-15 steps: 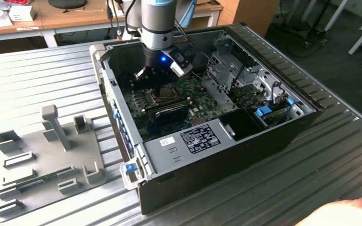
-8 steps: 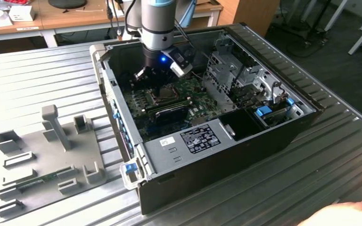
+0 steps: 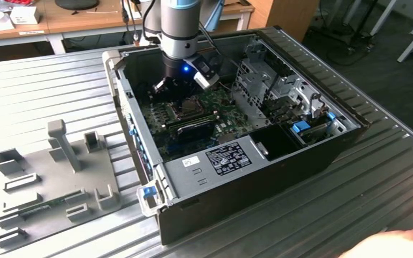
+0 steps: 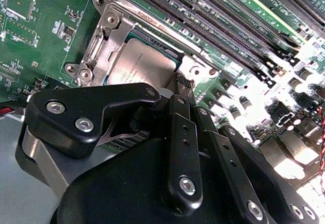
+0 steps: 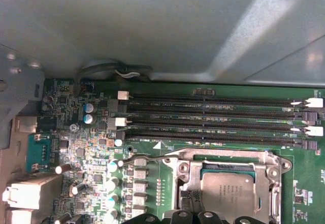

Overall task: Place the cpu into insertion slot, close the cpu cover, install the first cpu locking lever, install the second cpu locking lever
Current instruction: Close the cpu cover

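Note:
The cpu (image 4: pixel 144 66) (image 5: pixel 228 193), grey-topped, lies flat in the insertion slot (image 3: pixel 189 107) on the green board. The silver cpu cover (image 4: pixel 109 38) (image 5: pixel 223 158) lies down around it, and the chip shows through its window. A thin wire locking lever (image 5: pixel 144 159) runs along the socket's edge beside the memory slots. My gripper (image 4: pixel 175 84) (image 5: pixel 188 203) (image 3: pixel 172 90) hangs low inside the case at the socket's edge. Its black fingers are drawn together with nothing between them, and the tips sit right at the cover's rim.
The open computer case (image 3: pixel 321 156) lies on a ribbed metal table. Long black memory slots (image 5: pixel 213 117) run beside the socket; drive cages (image 3: pixel 278 91) fill the case's far side. A grey fixture plate (image 3: pixel 56 172) stands on the exterior view's left. A hand (image 3: pixel 400 244) shows at the lower right.

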